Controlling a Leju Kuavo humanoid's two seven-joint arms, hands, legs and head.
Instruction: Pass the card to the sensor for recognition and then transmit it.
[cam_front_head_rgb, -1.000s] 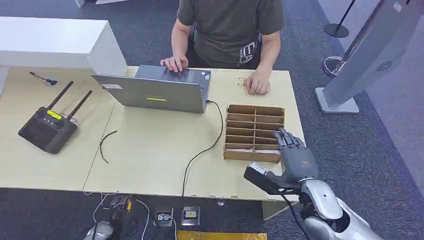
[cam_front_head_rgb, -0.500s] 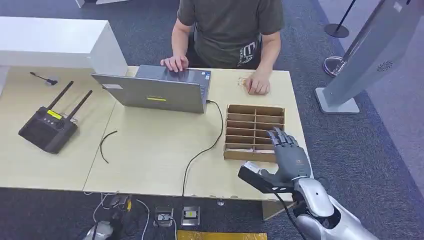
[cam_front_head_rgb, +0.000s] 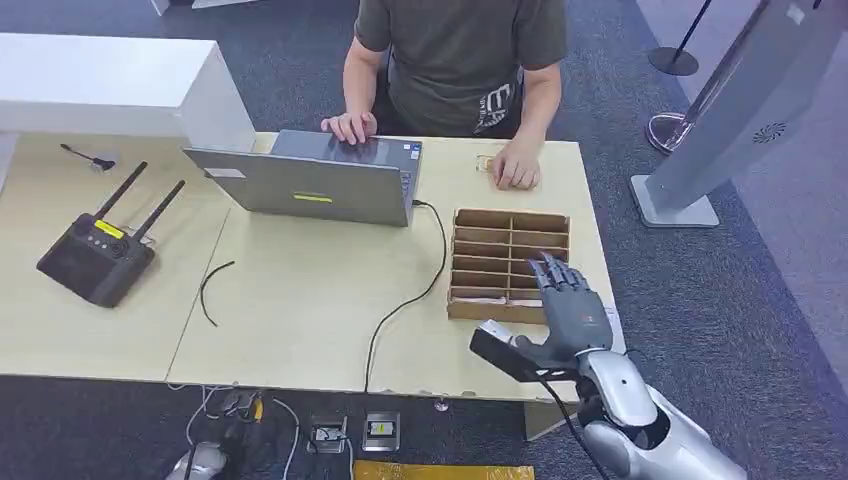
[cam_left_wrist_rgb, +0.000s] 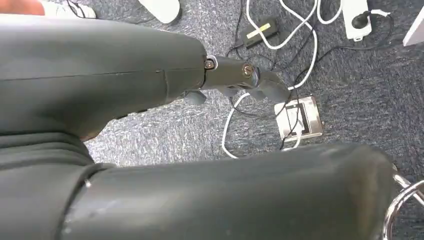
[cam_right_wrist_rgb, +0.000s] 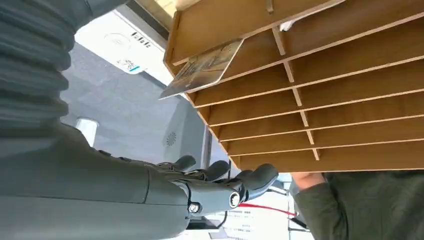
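A wooden slotted rack (cam_front_head_rgb: 505, 262) lies on the table's right side. In the right wrist view a printed card (cam_right_wrist_rgb: 202, 70) sticks out of one slot at the rack's (cam_right_wrist_rgb: 320, 100) edge. My right hand (cam_front_head_rgb: 568, 305) hovers over the rack's near right corner with its fingers spread and nothing in it; the card is apart from its fingers (cam_right_wrist_rgb: 250, 179). My left hand (cam_left_wrist_rgb: 235, 80) hangs above the floor, fingers loosely extended, holding nothing. A black box with two antennas (cam_front_head_rgb: 97, 255) sits at the table's left.
A person sits at the far side, one hand on a grey laptop (cam_front_head_rgb: 315, 180), the other beside a small object (cam_front_head_rgb: 485, 163). A black cable (cam_front_head_rgb: 405, 295) runs from the laptop over the front edge. A white kiosk stand (cam_front_head_rgb: 735, 110) rises on the right.
My right hand has slid a little left and away from the table's front edge, staying over the rack's near right corner. Nothing was taken hold of.
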